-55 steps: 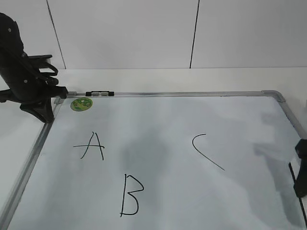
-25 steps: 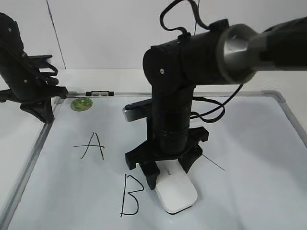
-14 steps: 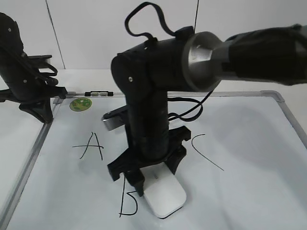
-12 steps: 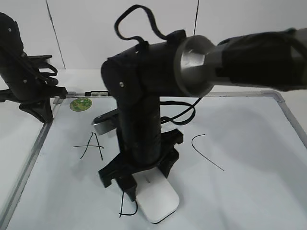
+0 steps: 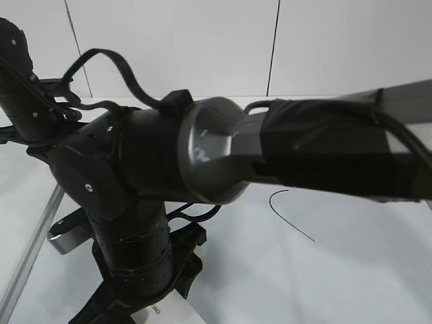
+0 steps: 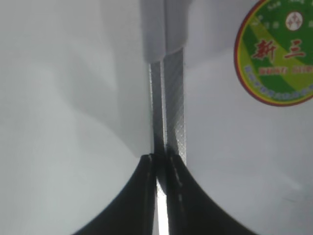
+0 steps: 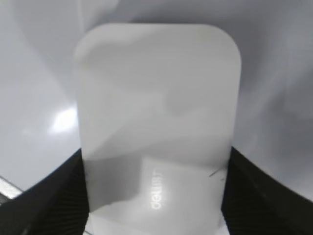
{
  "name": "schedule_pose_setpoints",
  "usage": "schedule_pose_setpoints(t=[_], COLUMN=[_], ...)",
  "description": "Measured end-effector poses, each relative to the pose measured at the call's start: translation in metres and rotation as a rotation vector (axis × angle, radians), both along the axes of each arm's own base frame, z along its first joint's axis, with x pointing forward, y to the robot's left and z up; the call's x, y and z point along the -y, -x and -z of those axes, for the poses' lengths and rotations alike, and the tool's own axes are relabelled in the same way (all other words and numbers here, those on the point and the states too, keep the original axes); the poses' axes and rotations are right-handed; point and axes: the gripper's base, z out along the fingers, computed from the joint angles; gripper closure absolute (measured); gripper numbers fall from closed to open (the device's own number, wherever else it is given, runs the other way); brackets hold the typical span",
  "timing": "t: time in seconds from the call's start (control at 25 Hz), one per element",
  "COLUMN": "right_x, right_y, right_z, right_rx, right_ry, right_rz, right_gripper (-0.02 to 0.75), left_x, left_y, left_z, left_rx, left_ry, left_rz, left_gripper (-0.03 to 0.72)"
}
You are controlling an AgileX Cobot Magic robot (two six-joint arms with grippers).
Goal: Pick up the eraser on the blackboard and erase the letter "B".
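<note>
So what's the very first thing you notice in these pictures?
The huge black right arm fills the middle of the exterior view, stretching over the blackboard and hiding most of its writing. In the right wrist view its jaws squeeze the white eraser from both sides. In the left wrist view a bright round green sticker sits at the top right, beside the board's metal frame, over which the left jaws are shut.

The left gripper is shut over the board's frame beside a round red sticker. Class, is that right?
Not quite. The left wrist view shows the left gripper shut over the board's frame, but the round sticker beside it is green with a red rim, not red.
</note>
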Motion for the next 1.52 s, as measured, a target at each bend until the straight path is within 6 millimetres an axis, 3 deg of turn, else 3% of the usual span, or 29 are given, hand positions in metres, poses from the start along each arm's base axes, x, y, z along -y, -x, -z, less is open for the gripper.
schedule_pose_setpoints(t=[0.16,0.36,0.68,0.92,1.08,1.28,1.52], right_x=[0.001,0.012,0.063,0.091,0.091,0.077,0.030], right_y=[-0.002,-0.021,-0.083,-0.107,-0.107,-0.095,-0.042], right_z=[0.000,0.000,0.000,-0.001,-0.001,-0.001,-0.001], right_rx=[-0.003,-0.035,0.033,0.059,0.056,0.067,0.043], right_ry=[-0.002,-0.027,0.029,0.069,0.070,0.073,0.049], right_rz=[0.006,0.095,0.266,0.339,0.340,0.277,0.109], right_gripper=[0.187,0.187,0.187,0.187,0.187,0.188,0.188], left_x=[0.000,0.000,0.000,0.000,0.000,0.000,0.000], left_y=[0.000,0.000,0.000,0.000,0.000,0.000,0.000], left_z=[0.000,0.000,0.000,0.000,0.000,0.000,0.000], left_rx=[-0.002,-0.002,-0.002,-0.001,-0.001,-0.005,-0.005], left_ry=[0.000,0.000,0.000,0.000,0.000,0.000,-0.001], left_rz=[0.000,0.000,0.000,0.000,0.000,0.001,0.001], left_gripper=[0.672,0.672,0.672,0.672,0.672,0.672,0.672])
